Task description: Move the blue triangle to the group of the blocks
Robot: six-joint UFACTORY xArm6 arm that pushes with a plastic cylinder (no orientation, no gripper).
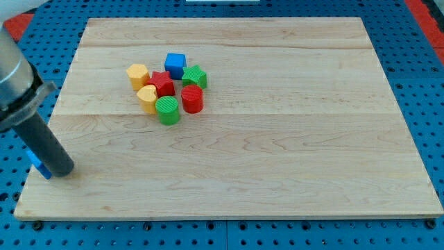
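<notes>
My tip [62, 170] rests near the board's left edge, toward the view's bottom left. A blue block [38, 165], probably the blue triangle, peeks out on the tip's left side, touching it and mostly hidden by the rod. The group lies far off toward the view's upper middle: a blue cube [175, 64], a green star [195, 76], a red star [162, 83], a yellow hexagon [137, 75], a yellow heart [147, 97], a green cylinder [167, 110] and a red cylinder [192, 99], packed close together.
The wooden board [291, 153] lies on a blue perforated table [416, 76]. The arm's grey body [17, 83] enters from the view's upper left, above the board's left edge.
</notes>
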